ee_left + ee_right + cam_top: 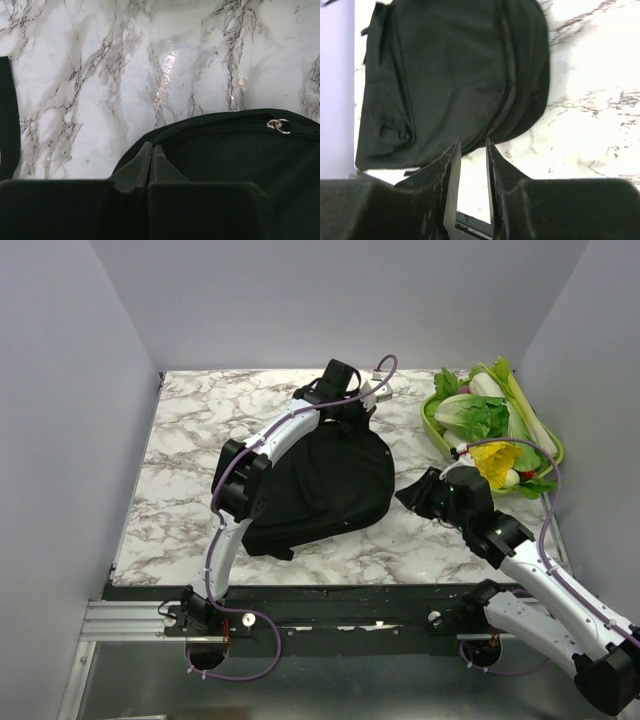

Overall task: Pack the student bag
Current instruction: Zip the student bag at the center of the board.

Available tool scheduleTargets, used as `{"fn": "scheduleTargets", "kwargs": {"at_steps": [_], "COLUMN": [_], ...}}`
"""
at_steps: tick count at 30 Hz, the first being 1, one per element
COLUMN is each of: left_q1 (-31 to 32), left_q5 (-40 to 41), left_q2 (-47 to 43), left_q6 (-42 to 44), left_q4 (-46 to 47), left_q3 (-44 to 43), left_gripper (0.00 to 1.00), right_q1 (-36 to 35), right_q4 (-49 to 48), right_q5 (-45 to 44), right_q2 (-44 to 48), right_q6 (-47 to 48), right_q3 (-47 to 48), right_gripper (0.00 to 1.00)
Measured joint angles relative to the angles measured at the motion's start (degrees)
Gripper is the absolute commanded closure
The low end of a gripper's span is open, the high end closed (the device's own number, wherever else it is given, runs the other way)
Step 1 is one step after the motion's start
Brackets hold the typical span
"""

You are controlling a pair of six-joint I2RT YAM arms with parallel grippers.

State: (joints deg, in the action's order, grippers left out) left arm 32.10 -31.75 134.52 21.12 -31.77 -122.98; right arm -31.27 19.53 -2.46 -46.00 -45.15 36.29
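The student bag (pixel 320 490) lay flat on the table (pixel 180 460), directly under my left gripper (pixel 151 146) and just ahead of my right gripper (pixel 472 145). I saw nothing loose on the table waiting to go in, and the stretch of zip in front of my left gripper looked closed. I therefore judged the packing to be at its opening stage.

My left gripper was pressed together with its tips at the bag's far rim. I could not tell whether any fabric was caught between them. The zipper pull (pixel 278 125) sat off to its right, apart from the tips.

My right gripper was partly spread and held nothing, its tips just short of the bag's curved edge. A green tray (pixel 427 418) of vegetables stood behind it.

The next move probably called for taking hold of the bag's edge with my right gripper.
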Motion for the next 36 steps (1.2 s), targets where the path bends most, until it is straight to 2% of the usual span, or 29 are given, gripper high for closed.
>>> {"fn": "scheduleTargets", "kwargs": {"at_steps": [6,10,11,13,14,16,17,18,27,36], "left_q1": [0.0,0.0,0.0,0.0,0.02,0.09,0.17,0.28,0.55,0.55], "left_q5": [-0.83,-1.77,-1.88,-1.99,-2.27,-2.73,-2.89,-2.99,-3.45,-3.8], "left_q2": [-4.13,-6.01,-6.19,-6.38,-6.47,-6.58,-6.62,-6.71,-9.62,-20.06], "left_q6": [-0.76,-1.29,-1.33,-1.44,-1.9,-2.34,-2.67,-2.75,-3.52,-4.92], "left_q4": [0.35,0.37,0.37,0.42,0.39,0.33,0.35,0.39,0.31,1.88], "left_q3": [4.13,5.62,5.75,5.84,5.84,5.84,5.84,5.88,8.33,17.7], "left_gripper": [0.93,0.89,0.75,0.59,0.38,0.24,0.1,0.03,0.02,0.02], "right_q1": [1.14,1.25,1.27,1.27,1.29,1.29,1.29,1.29,1.51,0.48], "right_q4": [-0.63,-2.78,-3.5,-5.6,-6.67,-8.55,-9.49,-10.19,-15.43,-21.27], "right_q5": [-5.11,-7.23,-7.34,-7.37,-7.26,-6.8,-6.4,-5.88,-1.79,5.09], "right_q2": [-6.78,-10.56,-11.06,-12.59,-13.64,-15.78,-16.81,-17.79,-23.23,-23.93], "right_q6": [-0.2,0.0,0.02,0.02,0.02,-0.04,-0.09,-0.15,-1.07,-1.33], "right_q3": [-0.24,-1.97,-2.16,-2.05,-1.81,-1.36,-1.05,-0.76,0.09,3.8], "right_gripper": [0.91,0.93,0.93,0.96,0.96,0.97,0.97,0.97,0.98,0.96]}}
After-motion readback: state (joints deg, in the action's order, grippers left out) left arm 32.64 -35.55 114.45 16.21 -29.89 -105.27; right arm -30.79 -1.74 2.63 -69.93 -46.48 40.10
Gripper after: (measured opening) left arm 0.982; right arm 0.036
